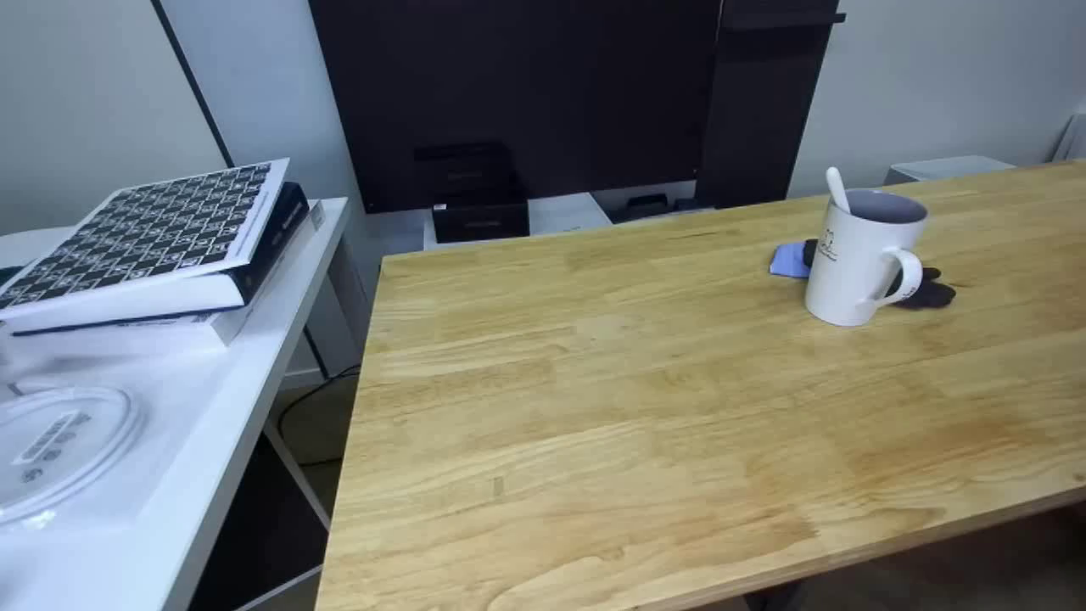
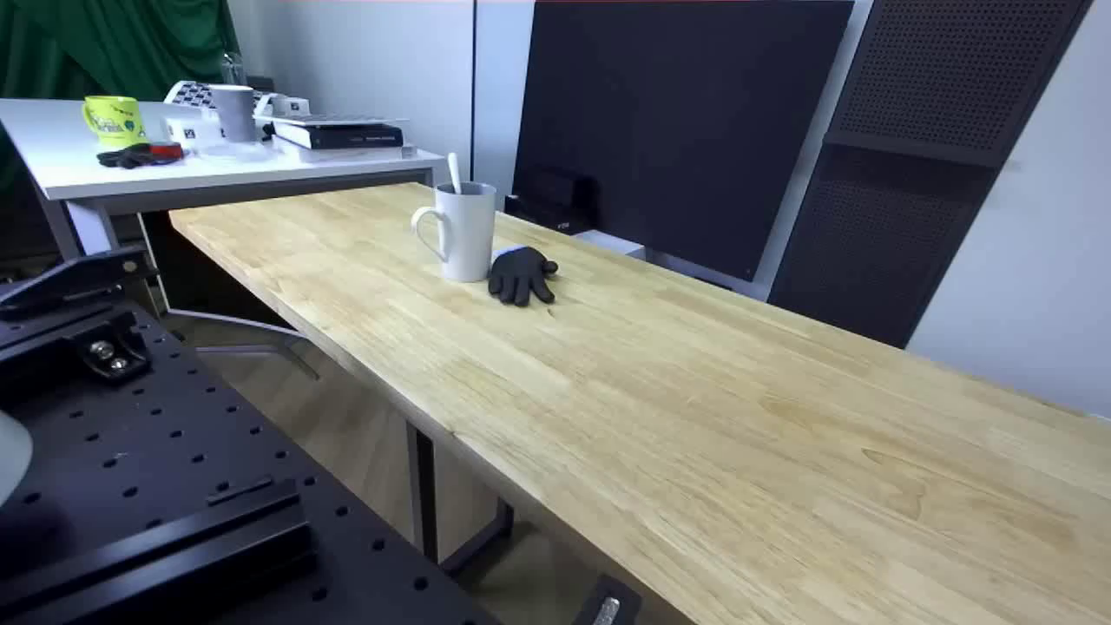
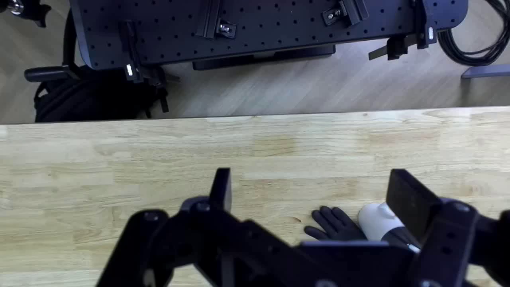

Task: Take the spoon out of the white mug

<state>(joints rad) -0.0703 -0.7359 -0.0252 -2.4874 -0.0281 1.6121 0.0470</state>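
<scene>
The white mug stands upright on the wooden table, and it also shows in an exterior view and in the wrist view. The white spoon leans inside the mug with its handle end sticking up above the rim; it shows too in an exterior view. In the wrist view only a small white piece of the spoon shows, by the right finger. My gripper is open and empty, above the table. The right finger hides part of the mug. Neither exterior view shows the gripper.
A black glove with a blue cuff lies on the table against the mug. A white side table holds books, a yellow-green mug and a grey cup. The black perforated base plate lies across a floor gap.
</scene>
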